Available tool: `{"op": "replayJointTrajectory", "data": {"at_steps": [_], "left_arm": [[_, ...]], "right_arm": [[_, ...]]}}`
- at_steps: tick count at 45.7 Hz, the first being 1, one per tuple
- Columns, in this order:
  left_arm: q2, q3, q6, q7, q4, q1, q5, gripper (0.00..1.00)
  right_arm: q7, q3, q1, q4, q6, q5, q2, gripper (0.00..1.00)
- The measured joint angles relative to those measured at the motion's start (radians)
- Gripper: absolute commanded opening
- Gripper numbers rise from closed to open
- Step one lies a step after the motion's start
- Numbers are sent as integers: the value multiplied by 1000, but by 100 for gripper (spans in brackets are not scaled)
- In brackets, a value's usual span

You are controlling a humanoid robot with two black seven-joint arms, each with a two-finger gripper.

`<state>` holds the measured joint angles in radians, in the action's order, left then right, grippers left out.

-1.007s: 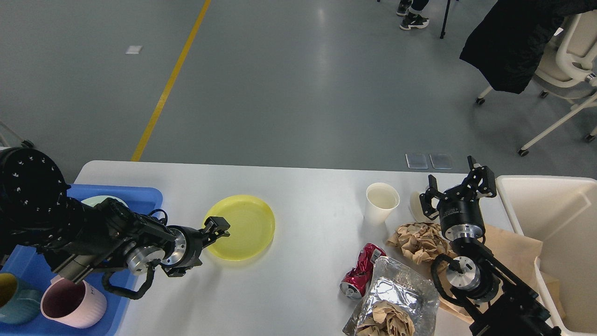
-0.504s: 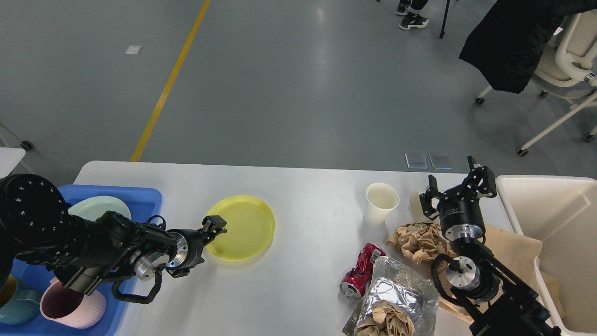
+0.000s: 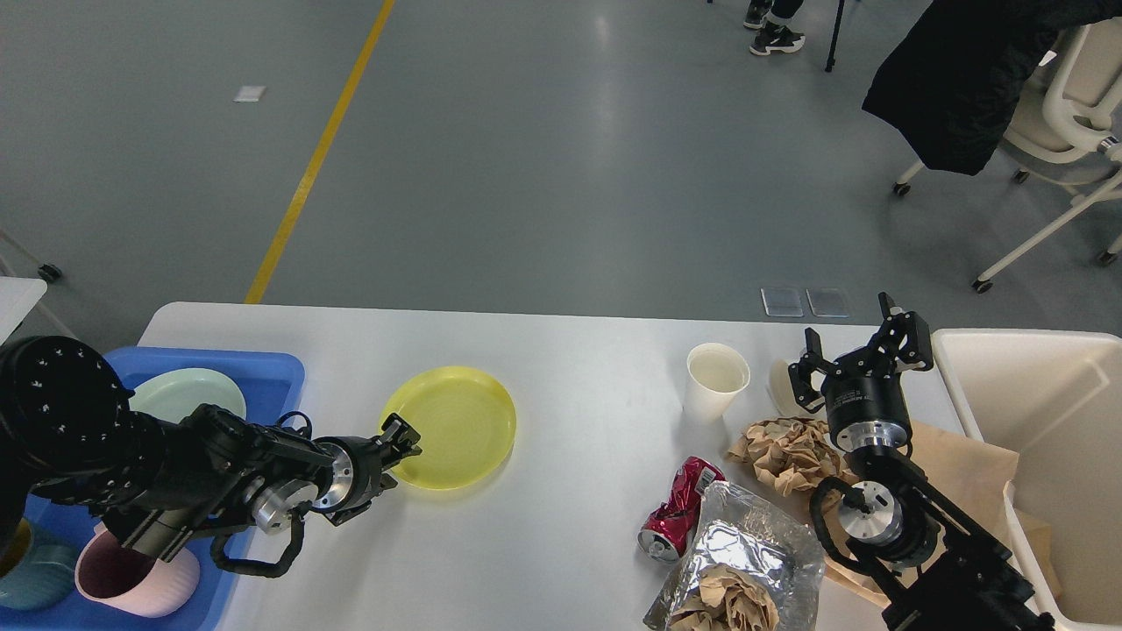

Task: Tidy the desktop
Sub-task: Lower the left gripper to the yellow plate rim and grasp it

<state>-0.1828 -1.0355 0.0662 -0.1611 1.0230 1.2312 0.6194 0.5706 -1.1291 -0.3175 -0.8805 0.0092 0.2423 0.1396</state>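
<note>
On the bench [image 3: 578,368], the left end effector [image 3: 401,438] grips the yellow plate's [image 3: 456,425] rim; the right end effector [image 3: 863,350] gapes empty.

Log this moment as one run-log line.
left gripper: at yellow plate near rim, grasp unclear | right gripper: open, idle | desktop: trash remains

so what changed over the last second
The left gripper drew back toward the robot and sank to the near-left rim of the yellow plate, its arm uncovering the pale green plate in the blue tray. The yellow plate, right gripper, paper cup and trash stayed put.
</note>
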Motion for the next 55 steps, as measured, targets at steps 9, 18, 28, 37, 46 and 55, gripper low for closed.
{"op": "replayJointTrajectory", "data": {"at_steps": [9, 18, 28, 37, 46, 55], "left_arm": [[0, 0, 1, 2, 0, -8, 11, 35], [0, -1, 1, 2, -5, -9, 35, 23], [0, -1, 0, 2, -6, -15, 37, 12], [0, 0, -2, 3, -6, -23, 37, 9], [0, 0, -2, 3, -6, -24, 37, 1], [-2, 0, -40, 3, -6, -21, 37, 0]], "right_arm": [[0, 0, 0, 0, 0, 0, 0, 100], [0, 0, 0, 1, 0, 0, 0, 100], [0, 0, 0, 2, 0, 0, 0, 100], [0, 0, 0, 2, 0, 0, 0, 100], [0, 0, 0, 2, 0, 0, 0, 100], [0, 0, 0, 2, 0, 0, 0, 100]]}}
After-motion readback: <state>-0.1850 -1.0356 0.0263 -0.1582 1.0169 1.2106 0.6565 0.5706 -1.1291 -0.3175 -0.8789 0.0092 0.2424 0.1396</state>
